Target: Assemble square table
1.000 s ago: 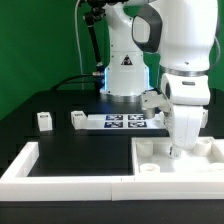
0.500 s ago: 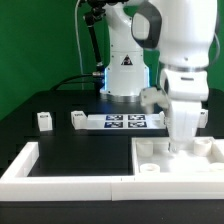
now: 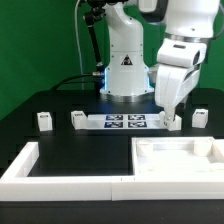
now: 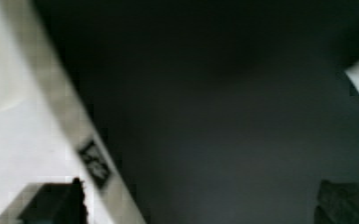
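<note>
In the exterior view, half a second ago the arm was bent low with its hand down inside the square panel (image 3: 182, 176). It has since come up and back, and the gripper (image 3: 170, 114) now hangs above the black table (image 3: 85, 150), just behind the panel's far rim and beside the exterior view's right end of the marker board (image 3: 122, 122). The forearm is steep and the hand points almost straight down. The panel lies flat at the exterior view's lower right, white, with a raised rim all round, tucked into the corner of the white L-shaped border wall (image 3: 60, 172). No leg stands on it. The far-left leg (image 3: 43, 121) and the second leg (image 3: 77, 118) stand on the table towards the exterior view's left, apart from each other. The rightmost leg (image 3: 200, 117) stands behind the panel. A small white block (image 3: 176, 123) directly under the hand looks like another leg, though whether the fingers touch it is unclear from here. In the wrist view, the two dark fingertips (image 4: 51, 200) sit at opposite edges of the picture, so the gripper (image 4: 202, 200) is spread wide with only blurred dark table between the jaws. A blurred white surface bearing a small dark mark (image 4: 96, 160) runs along one side; what it is cannot be told.
</note>
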### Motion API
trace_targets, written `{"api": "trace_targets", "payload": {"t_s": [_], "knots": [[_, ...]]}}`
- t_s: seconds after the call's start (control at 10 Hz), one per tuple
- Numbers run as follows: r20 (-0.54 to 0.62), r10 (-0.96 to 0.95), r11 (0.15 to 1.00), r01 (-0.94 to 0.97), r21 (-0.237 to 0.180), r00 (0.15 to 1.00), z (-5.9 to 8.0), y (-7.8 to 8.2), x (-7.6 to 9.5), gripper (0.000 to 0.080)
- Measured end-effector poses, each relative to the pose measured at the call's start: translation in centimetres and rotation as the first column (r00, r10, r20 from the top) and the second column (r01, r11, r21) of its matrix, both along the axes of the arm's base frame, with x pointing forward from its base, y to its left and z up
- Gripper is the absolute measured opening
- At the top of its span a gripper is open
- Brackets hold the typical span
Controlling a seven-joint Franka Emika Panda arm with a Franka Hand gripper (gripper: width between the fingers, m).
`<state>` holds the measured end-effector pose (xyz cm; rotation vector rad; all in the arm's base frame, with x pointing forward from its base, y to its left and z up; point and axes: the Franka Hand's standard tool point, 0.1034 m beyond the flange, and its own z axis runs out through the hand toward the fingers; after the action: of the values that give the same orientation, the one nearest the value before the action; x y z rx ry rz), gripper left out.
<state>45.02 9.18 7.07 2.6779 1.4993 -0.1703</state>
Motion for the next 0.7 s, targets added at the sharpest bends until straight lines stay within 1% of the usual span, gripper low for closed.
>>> {"api": "trace_targets", "payload": {"t_s": [0.1,0.2,0.4,0.5,0.6,0.7], "knots": [[0.018,-0.081,0.997,0.081,0.004,0.997,0.4,0.9,0.0,0.0649],[0.023,-0.154,0.988,0.153,0.018,0.988,0.3,1.0,0.0,0.0649],[0.031,-0.284,0.959,0.283,0.018,0.958,0.3,1.1,0.0,0.0649],[0.035,-0.372,0.928,0.372,0.019,0.927,0.2,1.3,-0.2,0.0649],[0.025,-0.519,0.855,0.519,0.013,0.854,-0.1,1.8,-1.4,0.0649],[0.018,-0.651,0.759,0.652,0.005,0.758,-0.2,2.5,-2.8,0.0649]]}}
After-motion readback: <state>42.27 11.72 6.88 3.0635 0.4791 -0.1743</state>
